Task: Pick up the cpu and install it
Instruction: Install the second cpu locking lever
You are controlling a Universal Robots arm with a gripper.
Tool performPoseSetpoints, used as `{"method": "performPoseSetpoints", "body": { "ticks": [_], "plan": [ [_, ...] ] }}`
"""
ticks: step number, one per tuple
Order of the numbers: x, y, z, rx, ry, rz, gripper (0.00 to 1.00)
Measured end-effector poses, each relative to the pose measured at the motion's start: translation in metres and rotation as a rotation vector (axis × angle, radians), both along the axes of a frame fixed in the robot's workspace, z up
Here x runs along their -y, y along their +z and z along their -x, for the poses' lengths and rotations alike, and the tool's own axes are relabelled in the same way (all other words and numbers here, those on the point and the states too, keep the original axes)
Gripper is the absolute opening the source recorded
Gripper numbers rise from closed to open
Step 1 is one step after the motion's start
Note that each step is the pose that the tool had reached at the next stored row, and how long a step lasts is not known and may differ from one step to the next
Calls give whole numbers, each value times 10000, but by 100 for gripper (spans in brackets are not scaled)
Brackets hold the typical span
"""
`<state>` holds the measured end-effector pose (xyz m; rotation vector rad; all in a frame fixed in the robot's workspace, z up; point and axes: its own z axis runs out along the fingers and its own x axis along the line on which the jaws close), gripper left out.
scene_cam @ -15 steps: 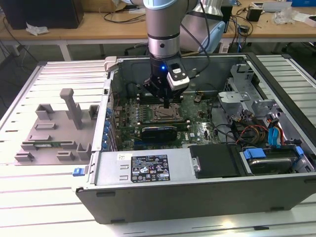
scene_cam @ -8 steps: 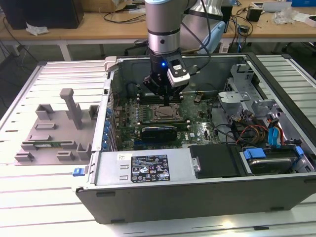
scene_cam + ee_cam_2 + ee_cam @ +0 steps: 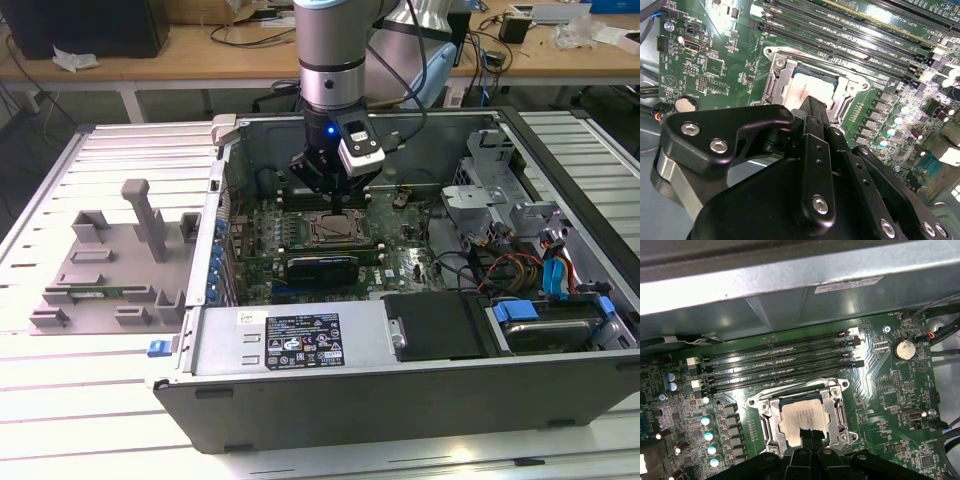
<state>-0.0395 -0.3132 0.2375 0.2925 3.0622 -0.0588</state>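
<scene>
The cpu point(image 3: 801, 414) lies flat inside the metal-framed socket point(image 3: 765, 416) on the green motherboard, its silver top plate showing; in the second wrist view the cpu point(image 3: 807, 86) sits within the socket frame point(image 3: 775, 80). My gripper point(image 3: 808, 433) hangs just over the cpu's near edge, fingers pressed together with nothing between them. In the second wrist view the gripper point(image 3: 812, 104) covers part of the chip. From the exterior view the gripper point(image 3: 333, 203) stands straight above the socket point(image 3: 336, 231) in the open computer case.
Black memory slots point(image 3: 780, 360) run beside the socket. The case wall point(image 3: 300, 345), a drive cage point(image 3: 490, 190) and cables point(image 3: 510, 265) ring the board. A grey fixture point(image 3: 110, 265) with upright posts sits on the table at the exterior view's left.
</scene>
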Motion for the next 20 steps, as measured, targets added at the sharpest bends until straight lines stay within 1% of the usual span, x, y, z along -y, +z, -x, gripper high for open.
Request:
{"method": "performPoseSetpoints", "body": {
  "ticks": [7, 14, 18, 20],
  "plan": [
    [42, 1, 1, -13, -3, 3, 11],
    [101, 1, 1, -25, -3, 2, 11],
    [105, 1, 1, -32, -2, 2, 11],
    [115, 2, 1, -35, 0, 3, 11]
  ]
}}
